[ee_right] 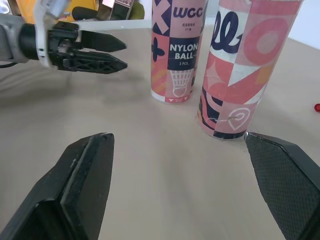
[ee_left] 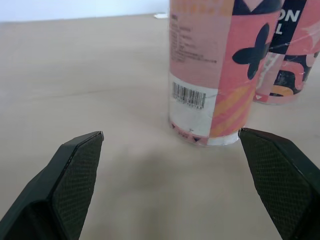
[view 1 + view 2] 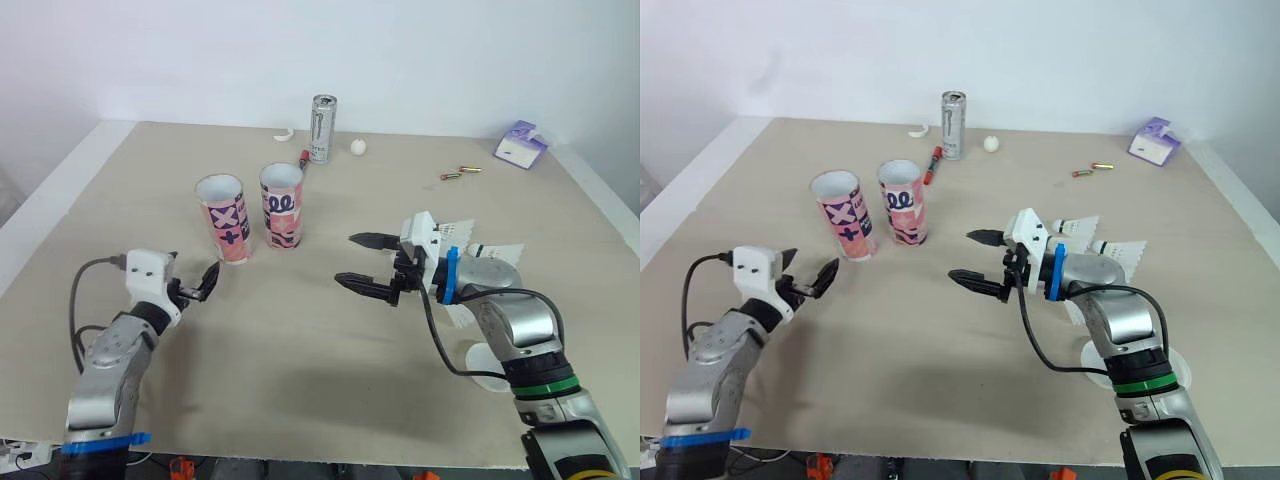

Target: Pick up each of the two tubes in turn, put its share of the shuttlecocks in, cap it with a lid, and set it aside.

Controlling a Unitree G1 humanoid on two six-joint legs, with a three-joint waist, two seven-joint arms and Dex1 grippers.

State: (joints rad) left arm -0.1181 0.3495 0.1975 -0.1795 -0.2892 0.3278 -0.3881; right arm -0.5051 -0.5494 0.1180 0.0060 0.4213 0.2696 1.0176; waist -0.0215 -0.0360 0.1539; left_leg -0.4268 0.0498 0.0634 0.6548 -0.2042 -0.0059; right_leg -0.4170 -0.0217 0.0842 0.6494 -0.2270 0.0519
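- At the near left of the tabletop (image 3: 300,340), the left gripper (image 3: 197,264) hangs low with its two black fingers spread wide and nothing between them, aimed toward the far right.
- Just beyond those fingertips stands the left tube (image 3: 222,218), upright with its mouth open and no lid on. Its long axis is vertical, so a level, side-on grip round the wall looks like the fitting approach.
- Just beside it, with a narrow gap between, stands the right tube (image 3: 282,205), also upright and open.
- Right of the tubes, near the middle, the right gripper (image 3: 344,258) is likewise opened wide and empty. It points left at the right tube, but sits farther from it than the left gripper sits from the left tube.
- The left arm therefore seems the nearer one for the first pick, reaching forward and slightly right.
- Behind the right gripper, at the right, lie the white shuttlecocks (image 3: 500,250). A white disc (image 3: 484,355), probably a lid, rests nearer, beside that arm.
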